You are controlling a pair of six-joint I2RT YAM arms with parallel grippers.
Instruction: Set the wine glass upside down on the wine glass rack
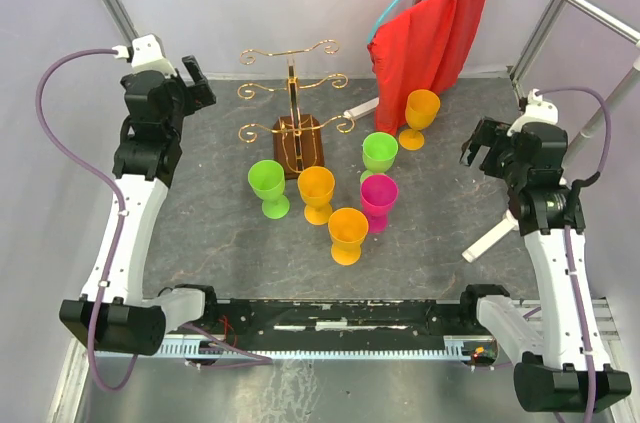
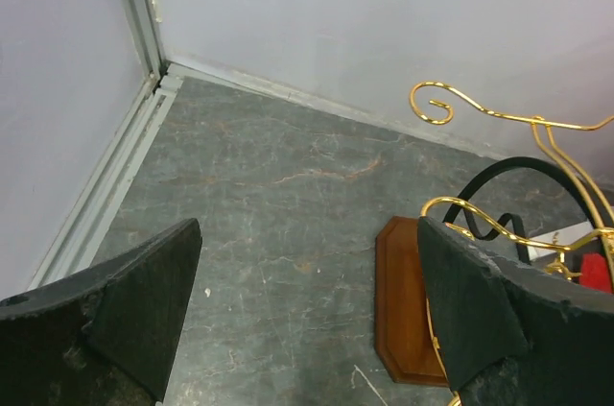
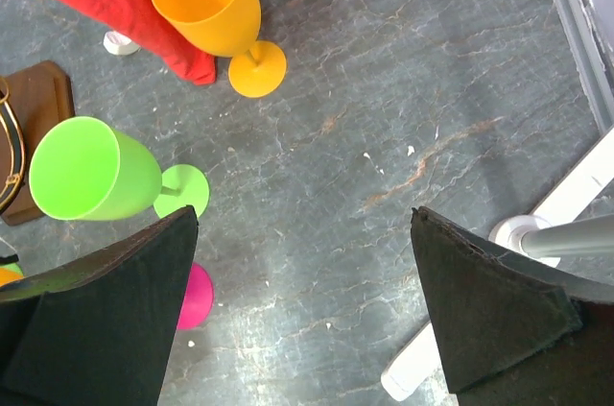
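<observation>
1. Thin gold wire wine glass rack with curled scroll arms [image 1: 292, 108] upright on a dark brown wooden base [image 1: 303, 146], at about 12 o'clock on the dark grey stone-patterned desk [image 1: 200, 233].
2. Six plastic wine glasses, all standing on their feet on the desk with mouths up.
3. Lime green plastic wine glass [image 1: 267, 186] at 7 o'clock from the wooden base, just beside it.
4. Orange plastic wine glass [image 1: 316, 191] at 6 o'clock from the base, close to the lime green one.
5. Second orange plastic wine glass [image 1: 347, 233] nearest the arm bases, at 5 o'clock from the first.
6. Magenta plastic wine glass [image 1: 379, 200] just beside that second orange one, at 1 o'clock from it.
7. Second lime green plastic wine glass [image 1: 379, 153] at 12 o'clock from the magenta one, close to it.
8. Third orange plastic wine glass [image 1: 420, 115] apart from the cluster at 1 o'clock, its bowl in front of a draped red cloth [image 1: 435, 28].
9. Left pincer [image 1: 197, 81] at 10 o'clock of the desk, above the desk beside the rack, released: black fingers [image 2: 125, 300] spread wide, bare desk between them, gripping nothing.
10. Right pincer [image 1: 483, 148] at 3 o'clock of the desk, likewise released and gripping nothing, with the third orange and second green glasses at 10 o'clock in the right wrist view.
</observation>
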